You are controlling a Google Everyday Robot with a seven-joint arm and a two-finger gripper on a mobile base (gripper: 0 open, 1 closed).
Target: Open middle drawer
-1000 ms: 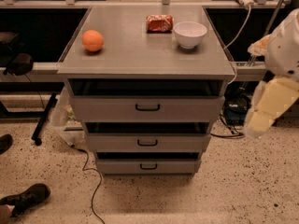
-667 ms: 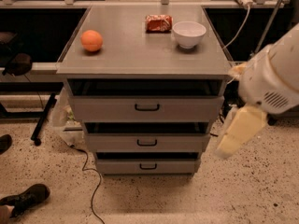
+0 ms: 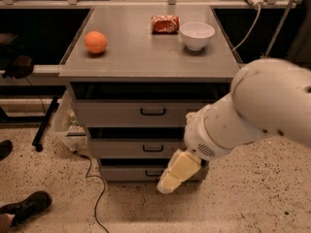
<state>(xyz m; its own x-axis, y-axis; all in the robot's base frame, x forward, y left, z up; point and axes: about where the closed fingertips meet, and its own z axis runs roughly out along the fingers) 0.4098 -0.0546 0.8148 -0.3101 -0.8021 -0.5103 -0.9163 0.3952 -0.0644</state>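
Note:
The gray cabinet (image 3: 146, 57) has three drawers. The middle drawer (image 3: 126, 148) has a flat gray front with a small black bar handle (image 3: 153, 148), and a dark gap shows above it. The top drawer (image 3: 121, 113) and the bottom drawer (image 3: 126, 173) look alike. My white arm (image 3: 252, 110) reaches in from the right and hides the right ends of the drawers. My gripper (image 3: 176, 173), cream-coloured, hangs in front of the bottom drawer's right part, below and to the right of the middle drawer's handle. It holds nothing that I can see.
On the cabinet top lie an orange (image 3: 95, 42), a red snack packet (image 3: 165, 24) and a white bowl (image 3: 197, 35). A black cable (image 3: 95, 188) runs across the floor at the left. A shoe (image 3: 26, 208) and a black stand leg (image 3: 43, 123) are further left.
My arm has swung from the cabinet's right side leftward and down. The gripper now hangs in front of the lower drawers. The drawers have not moved.

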